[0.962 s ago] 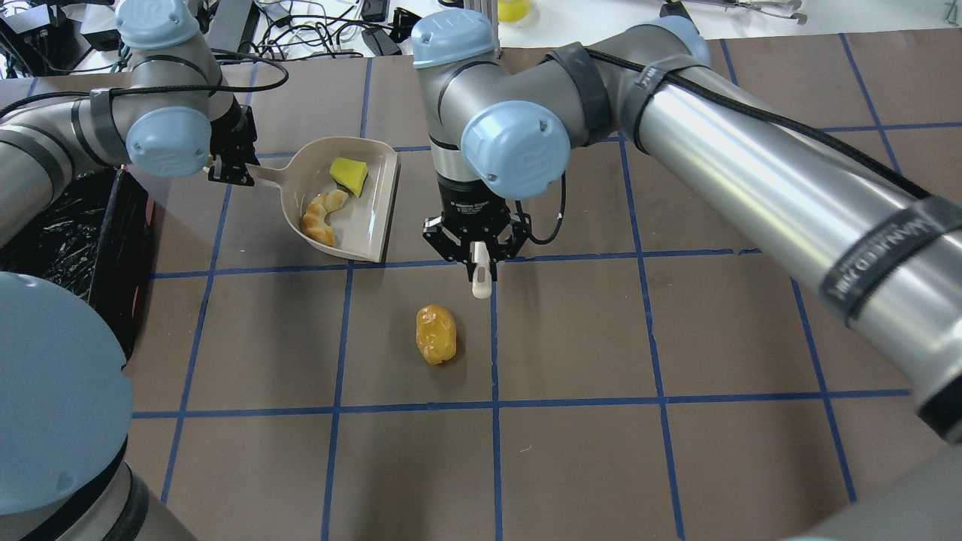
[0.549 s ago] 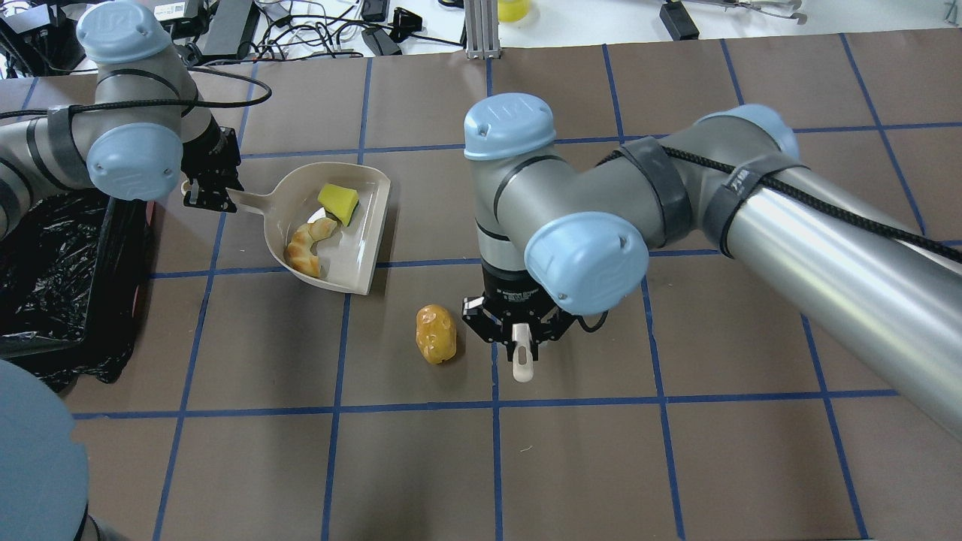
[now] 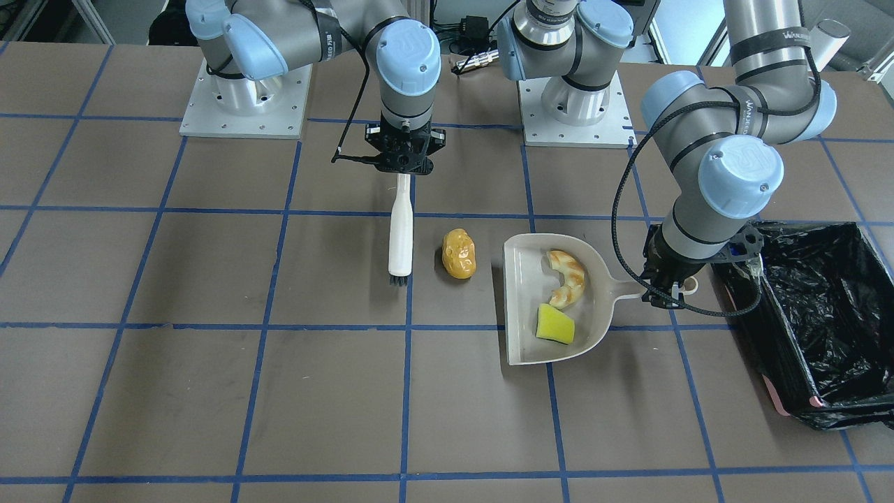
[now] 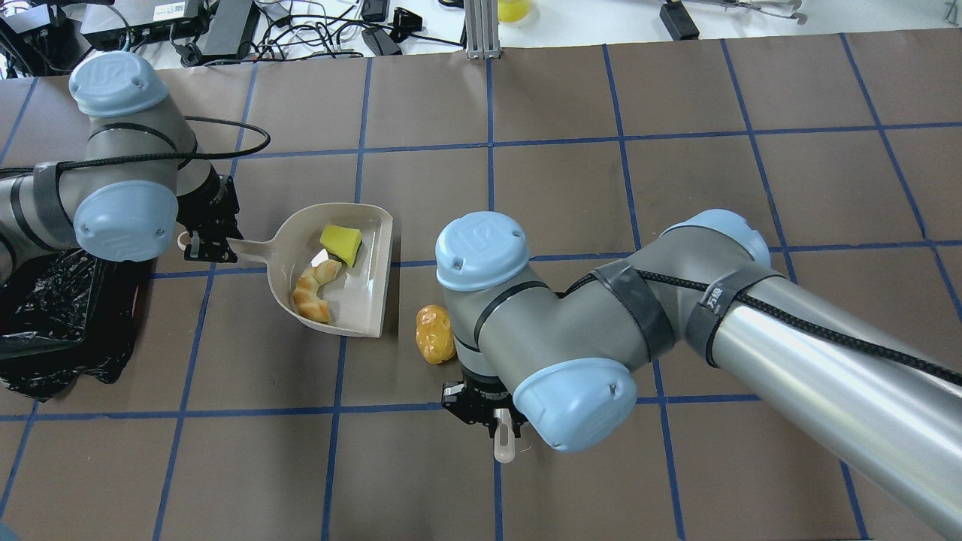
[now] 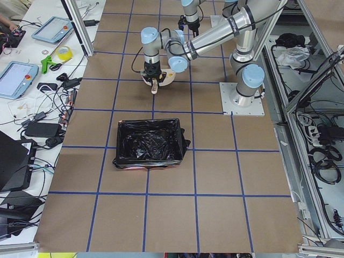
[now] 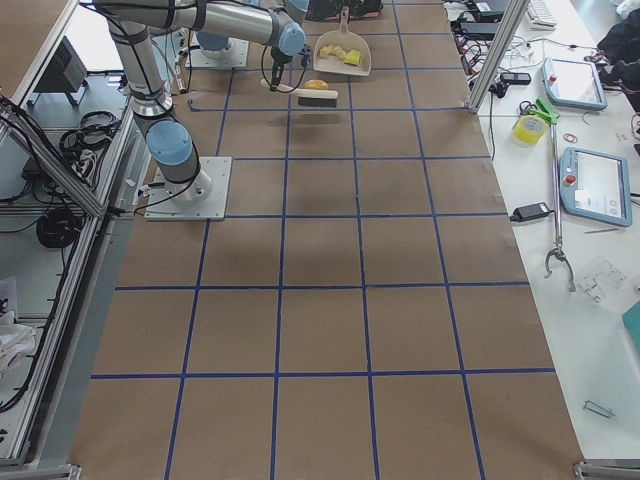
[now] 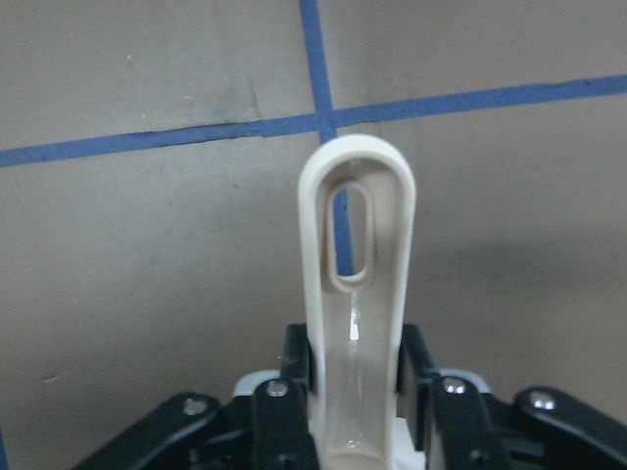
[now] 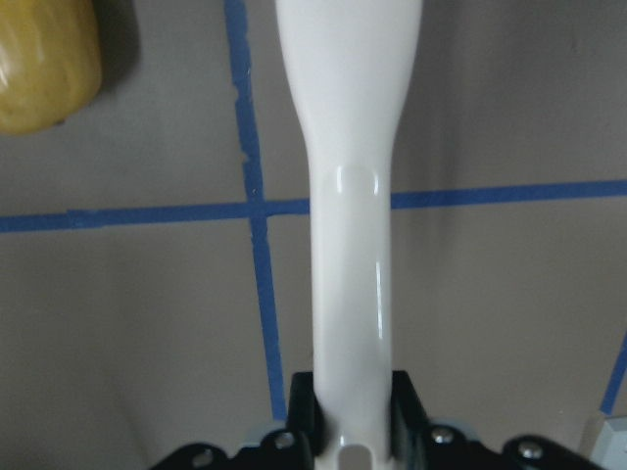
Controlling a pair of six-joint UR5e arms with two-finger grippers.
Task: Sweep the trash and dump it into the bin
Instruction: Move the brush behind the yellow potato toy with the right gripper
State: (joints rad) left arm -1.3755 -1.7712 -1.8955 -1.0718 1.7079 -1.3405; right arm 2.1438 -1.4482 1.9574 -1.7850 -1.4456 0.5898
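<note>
Trash lump [image 3: 458, 253], croissant [image 3: 567, 276], sponge [image 3: 555, 327], 3 pieces, 1 dustpan [image 3: 520, 335], 1 bin [image 3: 751, 321]

Counted three pieces of trash [image 4: 435, 335]: one golden-brown lump [image 3: 459, 253], one croissant-like piece [image 3: 567, 278], one yellow wedge [image 3: 556, 325]. Logged one dustpan [image 3: 522, 307], one brush [image 3: 399, 234] and one bin [image 3: 810, 314]. Made it two arms, a left arm [image 3: 739, 175] and a right arm [image 3: 408, 63]. Matched those with two pincers, the left pincer [image 3: 665, 293] and the right pincer [image 3: 402, 166]. Clocked two base plates [image 3: 244, 115] under them. Picked out two tablets [image 6: 597, 185] off to the side, plus one roll of tape [image 6: 528, 128].
</note>
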